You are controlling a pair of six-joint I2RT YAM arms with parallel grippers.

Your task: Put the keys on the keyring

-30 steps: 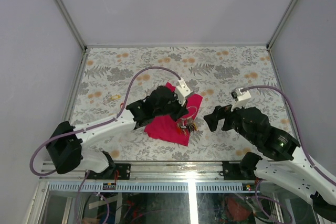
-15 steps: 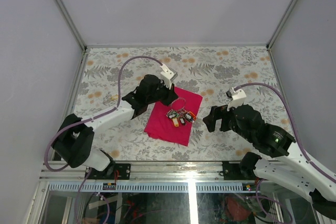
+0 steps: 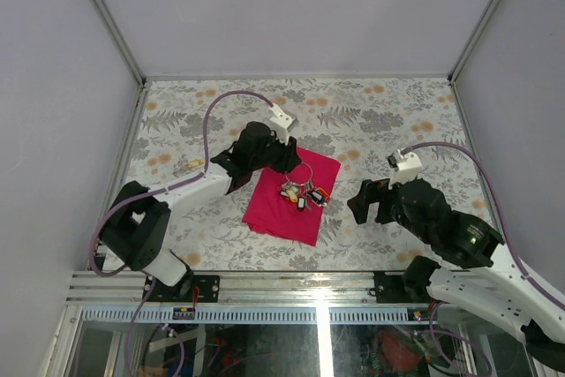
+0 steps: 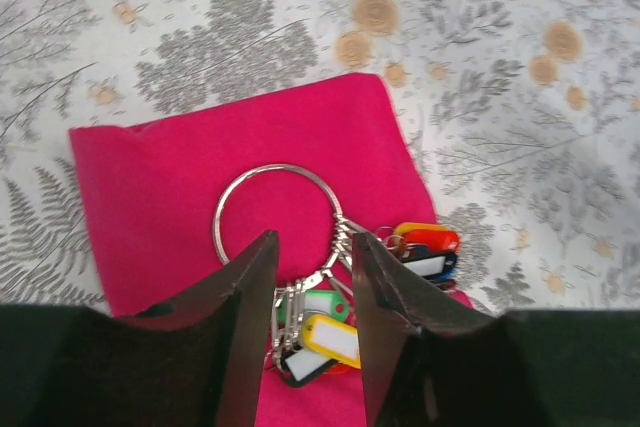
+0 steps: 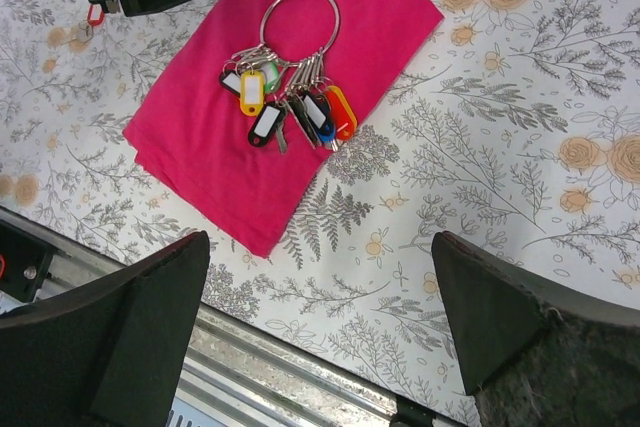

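Keyring (image 3: pixel 303 186) lies flat on the magenta cloth (image 3: pixel 284 214), mid-table (image 3: pixel 397 121). The open loop points away from the arm bases, and the bunch of keys and coloured tags (image 5: pixel 268 97) is fanned toward them.

Left fingers (image 4: pixel 245 317): parted, gripping nothing. In the left wrist view they hang above the cloth (image 4: pixel 150 197), the two tips framing the near arc of the keyring (image 4: pixel 275 165). Top view puts them at the cloth's far left edge, just beside the ring and off it.

Right fingers (image 5: pixel 500 327): spread wide and empty, over bare table to the right of the cloth (image 5: pixel 200 157), with the keyring (image 5: pixel 310 72) well apart from them.

Loose keys with yellow and red tags sit on the table, by the left forearm.
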